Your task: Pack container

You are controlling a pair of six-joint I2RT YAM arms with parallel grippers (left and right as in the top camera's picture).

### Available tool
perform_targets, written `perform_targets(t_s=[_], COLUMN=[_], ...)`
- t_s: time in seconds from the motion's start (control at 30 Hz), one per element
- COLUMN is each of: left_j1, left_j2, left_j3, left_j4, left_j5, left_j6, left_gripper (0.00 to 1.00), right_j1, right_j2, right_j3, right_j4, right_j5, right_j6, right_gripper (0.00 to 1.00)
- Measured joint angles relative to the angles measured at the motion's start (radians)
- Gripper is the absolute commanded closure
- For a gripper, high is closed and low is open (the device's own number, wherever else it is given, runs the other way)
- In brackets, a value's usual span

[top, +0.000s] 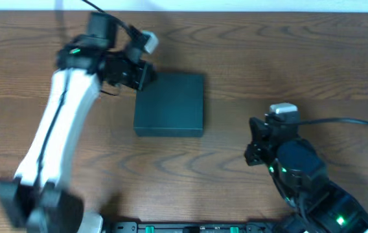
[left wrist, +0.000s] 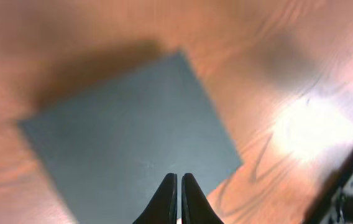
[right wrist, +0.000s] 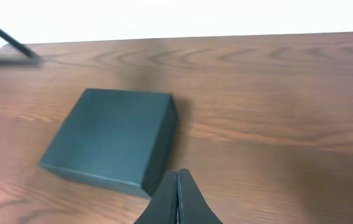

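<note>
At the middle of the table (top: 300, 65), somewhat toward its far edge, the container (top: 170, 103) lies flat with its lid down and its sides roughly square to the table's edges. No seam, hinge side or gap is legible on the dark matte top in any view, and nothing to be packed shows on the table. The left gripper (left wrist: 178, 180) hangs over the container's far-left corner with its fingers clenched together on nothing; the left wrist view shows its tips above the lid and well clear of it. The right gripper (right wrist: 177, 175) sits nearer the table's near-right corner, well apart from the container, also clenched and empty, with its tips aimed at the container's right side. Judgement: the step in hand is the left arm moving above the container, neither pressing the lid home nor lifting a flap edge. To work the lid well, the closed tips should meet the lid's free edge rather than its flat middle, since a push on the middle only slides a light cardboard box across smooth wood. The right arm would serve best as a stop against the opposite wall. Risk: the box may skid or turn toward the table's right edge.
</note>
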Motion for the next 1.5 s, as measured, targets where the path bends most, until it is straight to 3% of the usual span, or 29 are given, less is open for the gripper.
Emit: perform_targets(t_s=[0.07,0.1,0.13,0.17,0.53,1.27,1.5], left_j1=[0.013,0.016,0.016,0.016,0.016,0.016,0.017], left_j2=[-0.096,-0.138,-0.172,-0.201,-0.299,-0.299,-0.381], left_j3=[0.012,0.016,0.018,0.018,0.018,0.018,0.009], left_j4=[0.001,0.002,0.002,0.001,-0.036,-0.081,-0.154], left_j5=[-0.022,-0.037,-0.046,-0.053,-0.087,-0.132,-0.349], left_j6=[-0.003,-0.004,0.0,-0.004,-0.177,-0.206,-0.186], left_gripper=[0.92,0.75,0.5,0.05,0.05,0.05,0.05], right_j1=[-0.021,-0.029,-0.035,-0.039,-0.041,-0.042,-0.042], right_j2=[-0.02,-0.024,-0.025,-0.025,-0.023,-0.023,-0.023], right_j3=[0.0,0.0,0.0,0.0,0.0,-0.001,-0.001], right_j4=[-0.021,-0.033,-0.04,-0.048,-0.13,-0.2,-0.201], right_j5=[0.001,0.003,0.004,0.004,0.003,0.003,0.003], right_j6=[-0.024,-0.03,-0.037,-0.039,-0.048,-0.048,-0.048], right_gripper=[0.53,0.38,0.16,0.01,0.01,0.01,0.01])
